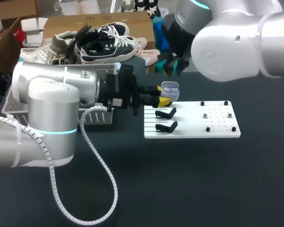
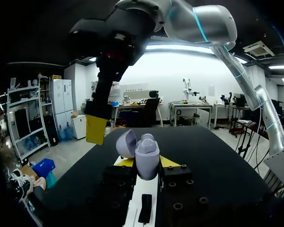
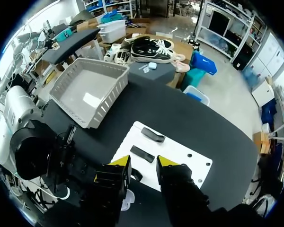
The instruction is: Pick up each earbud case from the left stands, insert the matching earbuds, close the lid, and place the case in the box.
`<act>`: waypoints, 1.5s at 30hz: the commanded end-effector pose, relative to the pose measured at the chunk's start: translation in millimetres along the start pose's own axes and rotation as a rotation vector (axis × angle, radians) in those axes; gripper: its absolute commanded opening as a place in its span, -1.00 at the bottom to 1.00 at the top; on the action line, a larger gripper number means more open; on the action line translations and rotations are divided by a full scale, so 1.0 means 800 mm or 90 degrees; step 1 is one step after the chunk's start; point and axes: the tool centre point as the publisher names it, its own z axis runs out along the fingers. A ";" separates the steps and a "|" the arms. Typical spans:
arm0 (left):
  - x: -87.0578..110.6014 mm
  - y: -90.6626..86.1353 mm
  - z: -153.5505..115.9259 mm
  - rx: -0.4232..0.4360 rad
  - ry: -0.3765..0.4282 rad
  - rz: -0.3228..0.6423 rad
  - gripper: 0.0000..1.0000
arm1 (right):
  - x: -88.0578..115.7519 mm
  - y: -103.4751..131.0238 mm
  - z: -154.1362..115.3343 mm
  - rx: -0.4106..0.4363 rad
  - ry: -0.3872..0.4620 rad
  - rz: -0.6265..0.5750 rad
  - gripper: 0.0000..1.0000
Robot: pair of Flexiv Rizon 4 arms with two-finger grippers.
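**White board [image 1: 189,131] on our dark table [image 1: 180,179]**

We see the board lying flat on the table. On its right half, four small black pegs [image 1: 208,129] stand around a grid of holes, and two silvery nuts [image 1: 204,114] sit between them.

Nothing legible on the surface [image 1: 189,179]: no words, numbers or signs to read there. Only a small white sticker [image 1: 115,102] on the wrist housing of the left arm [image 1: 52,94], print too fine to make out, and a pale label [image 1: 86,74] on top of the same arm, equally unreadable.
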 end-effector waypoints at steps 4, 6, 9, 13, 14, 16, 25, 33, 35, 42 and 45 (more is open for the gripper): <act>0.001 0.000 0.000 -0.001 -0.002 0.001 -1.00 | 0.007 -0.004 0.004 -0.001 0.019 0.005 -0.34; 0.001 0.000 0.000 -0.001 -0.002 0.001 -1.00 | 0.012 -0.003 0.001 0.000 0.019 0.005 -0.33; 0.001 0.000 0.000 -0.001 -0.002 0.001 -1.00 | 0.021 -0.001 -0.002 0.001 0.018 0.004 -0.33; 0.001 0.000 0.000 -0.001 -0.002 0.001 -1.00 | 0.028 0.002 -0.006 0.001 0.016 0.000 -0.33; 0.001 0.000 0.000 -0.001 -0.002 0.001 -1.00 | 0.029 0.003 -0.008 0.001 0.014 -0.001 -0.33; 0.001 0.000 0.000 -0.001 -0.002 0.001 -1.00 | 0.031 0.005 -0.010 0.001 0.011 -0.004 -0.34; 0.001 0.000 0.000 -0.001 -0.002 0.001 -1.00 | 0.040 0.018 -0.020 -0.004 -0.003 -0.023 -0.34; 0.001 0.000 0.000 -0.001 -0.002 0.001 -1.00 | 0.044 0.025 -0.021 -0.009 -0.010 -0.031 -0.33; 0.001 0.000 0.000 -0.001 -0.002 0.001 -1.00 | 0.044 0.025 -0.024 -0.010 -0.015 -0.030 -0.34; 0.001 0.000 0.000 -0.001 -0.002 0.001 -1.00 | 0.050 0.007 -0.043 -0.011 -0.059 0.014 -0.30; 0.001 0.000 0.000 -0.001 -0.002 0.001 -1.00 | 0.059 -0.009 -0.047 -0.017 -0.075 0.044 -0.33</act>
